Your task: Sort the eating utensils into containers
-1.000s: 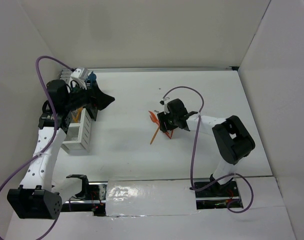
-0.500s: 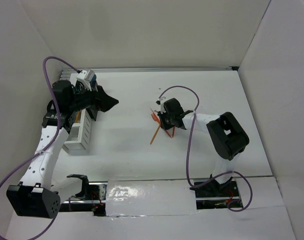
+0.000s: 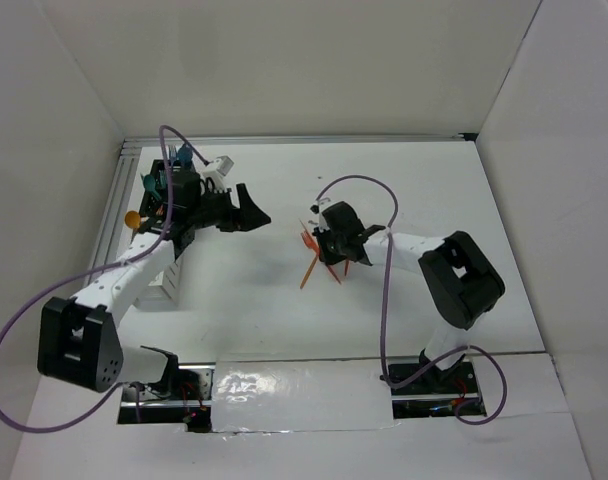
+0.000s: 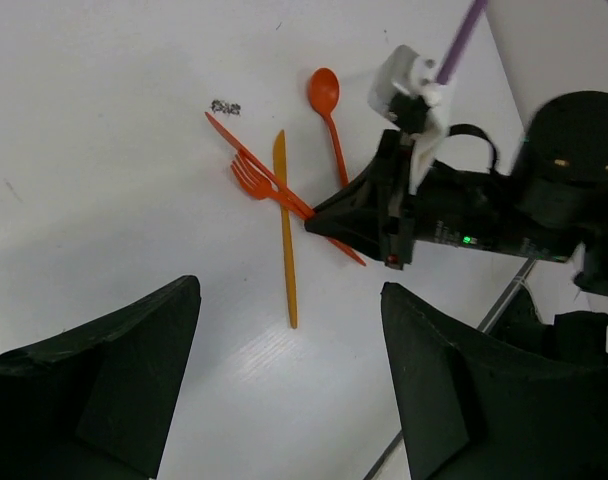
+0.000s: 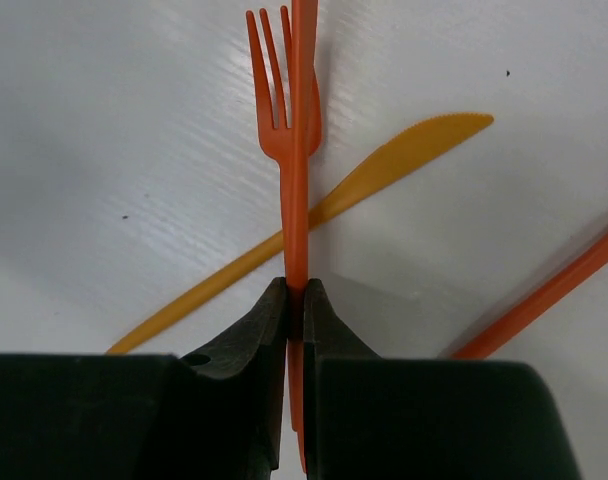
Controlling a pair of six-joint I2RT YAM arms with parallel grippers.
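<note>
1. In the middle of the white worktop, the right hand was down on the little pile of loose plastic cutlery. To me this looked like the pick-up step of the sort.
2. Its jaws were pinched nearly together on a thin red-orange plastic knife, seen edge-on. The red-orange plastic fork had its handle running into the same pinch, and I honestly couldn't tell if it was caught too.
3. The left hand had its fingers spread wide with nothing between them. It hovered over the worktop left of the pile, pointed at it.
4. Also in the pile was a yellow-orange plastic knife, crossing beneath the fork and the red-orange plastic knife. An orange plastic spoon lay just beside them, bowl pointing away from the right hand.
5. My guess for the next move is a lift straight up, checking that only one piece comes along. The crossed pieces touched each other and could drag or flip.
6. After that it's a carry to the row of white-walled bins at the left edge, well apart from the pile. The left arm sat right between pile and bins, so it'd need to clear out or take a handover.
</note>
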